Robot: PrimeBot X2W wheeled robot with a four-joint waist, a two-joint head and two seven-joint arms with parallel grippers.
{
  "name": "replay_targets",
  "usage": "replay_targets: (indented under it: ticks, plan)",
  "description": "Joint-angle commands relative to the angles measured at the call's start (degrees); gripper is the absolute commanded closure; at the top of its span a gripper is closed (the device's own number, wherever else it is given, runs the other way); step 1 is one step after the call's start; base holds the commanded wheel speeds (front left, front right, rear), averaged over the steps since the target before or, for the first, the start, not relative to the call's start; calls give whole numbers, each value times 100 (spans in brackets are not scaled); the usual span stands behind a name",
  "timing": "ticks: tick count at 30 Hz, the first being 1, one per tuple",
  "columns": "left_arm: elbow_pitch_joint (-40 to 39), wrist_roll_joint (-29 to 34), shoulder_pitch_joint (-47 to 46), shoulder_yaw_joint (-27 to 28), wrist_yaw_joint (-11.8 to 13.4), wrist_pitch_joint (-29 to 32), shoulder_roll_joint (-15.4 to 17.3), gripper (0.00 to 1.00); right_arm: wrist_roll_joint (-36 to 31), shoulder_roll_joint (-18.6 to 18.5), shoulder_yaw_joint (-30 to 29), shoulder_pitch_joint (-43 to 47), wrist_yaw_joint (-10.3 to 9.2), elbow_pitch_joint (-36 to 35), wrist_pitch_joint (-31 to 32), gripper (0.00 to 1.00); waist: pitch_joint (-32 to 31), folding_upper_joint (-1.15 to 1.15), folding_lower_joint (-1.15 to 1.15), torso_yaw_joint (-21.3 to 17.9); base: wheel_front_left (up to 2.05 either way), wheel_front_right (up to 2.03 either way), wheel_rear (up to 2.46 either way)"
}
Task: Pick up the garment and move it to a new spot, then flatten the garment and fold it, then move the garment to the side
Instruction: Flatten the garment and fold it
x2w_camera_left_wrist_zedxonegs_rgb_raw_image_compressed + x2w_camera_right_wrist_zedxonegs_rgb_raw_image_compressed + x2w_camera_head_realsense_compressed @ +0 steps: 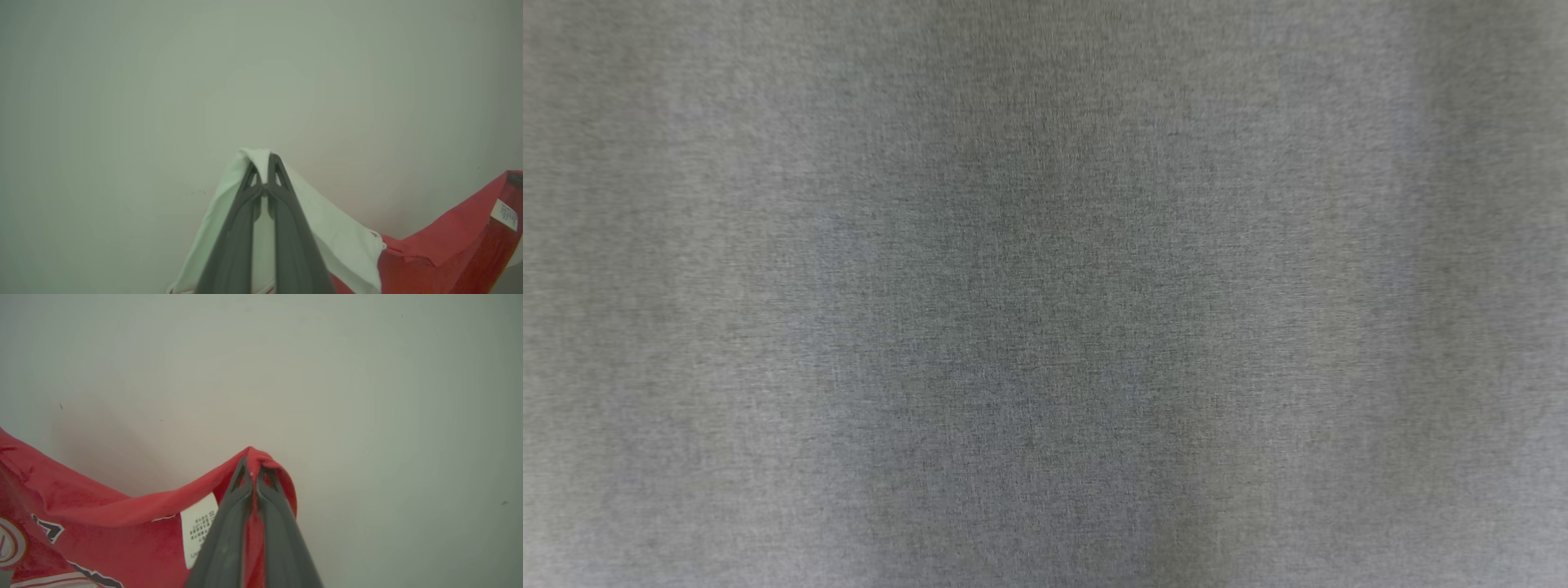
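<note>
Left pincer (265,163): pressed together, pinching a white edge of the garment (339,237). We see cloth bunched over and between the tips.
Right pincer (254,467): pressed together, pinching a red edge of the garment. The cloth folds over the tips.
Garment, from left pincer: the white part drapes down both sides of the fingers (290,228). To the pincer's right it meets the red part at a seam. The red part sags, then climbs toward the far right of the left wrist view.
Garment, from right pincer: red cloth hangs away to the pincer's left in a sagging curve and sits higher again at the far left of the right wrist view.
Care label (198,528): white with printed text, just left of the right pincer's fingers, on the red cloth. Too small for us to read.
Print (49,531): white and dark outlines on the red, low and well left of the right pincer. We can't make out the design.
Pale surface (367,396): plain, beyond both pincers' tips, with a soft shadow to the right pincer's left. We can't tell whether it is a worktop or a wall.
Grey surface (1045,294): grainy and cloth-like in the head view, close and blurred. We can't tell what it is.
</note>
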Motion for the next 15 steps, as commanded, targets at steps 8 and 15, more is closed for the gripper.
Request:
replay_targets:
  ticks: [8, 15]
  plan:
    - [-2032, 355, 2477, 976, 89, -36, 621, 100, 777, -480, 467, 1844, -16, -1116, -257, 100, -727, 0, 0, -5, 0, 0, 0]
    - [-3962, 644, 5151, 1924, 599, -37, 822, 100, 1197, -989, 410, 3736, -16, -2339, -412, 100, -1351, 0, 0, 10, 0, 0, 0]
